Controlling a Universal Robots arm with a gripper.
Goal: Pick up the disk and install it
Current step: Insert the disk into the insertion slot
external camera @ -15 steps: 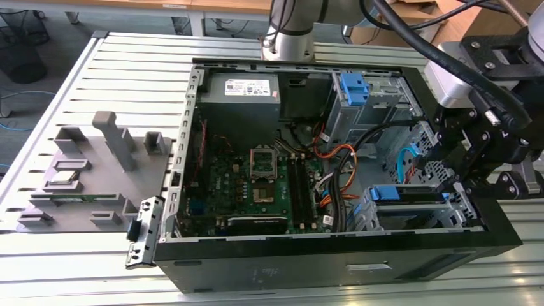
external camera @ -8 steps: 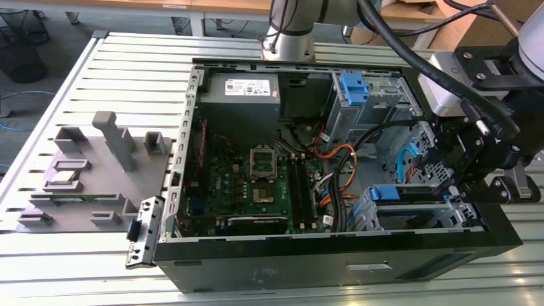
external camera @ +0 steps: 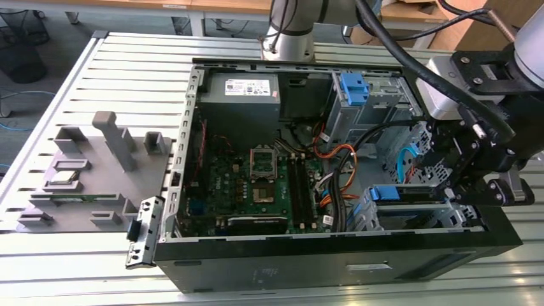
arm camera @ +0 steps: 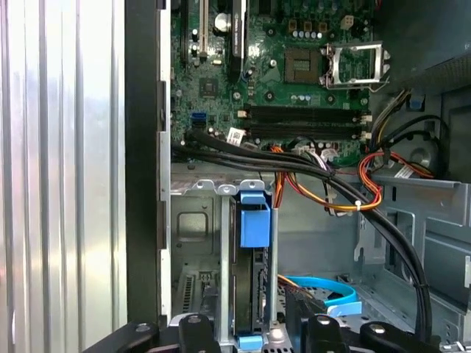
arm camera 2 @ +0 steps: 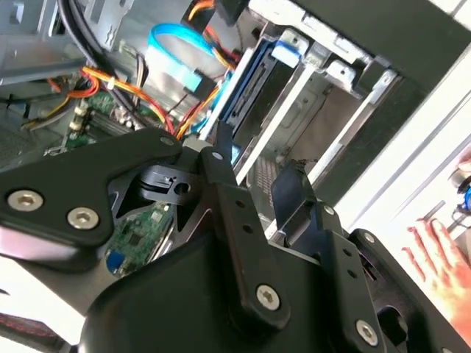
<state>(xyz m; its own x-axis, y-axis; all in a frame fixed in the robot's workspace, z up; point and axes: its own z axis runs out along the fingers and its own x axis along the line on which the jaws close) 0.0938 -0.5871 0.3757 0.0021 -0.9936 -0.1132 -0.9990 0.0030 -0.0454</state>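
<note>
The disk [external camera: 398, 193] sits in the drive cage [external camera: 375, 215] (exterior view's right, near corner); the gripper [external camera: 453, 191], released, hangs beside it.

Your black two-fingered gripper [external camera: 469, 191] hangs low at the exterior view's right, angled downward from your pale grey jointed arm [external camera: 293, 29], its black fingers [arm camera 2: 229, 198] standing apart.
</note>
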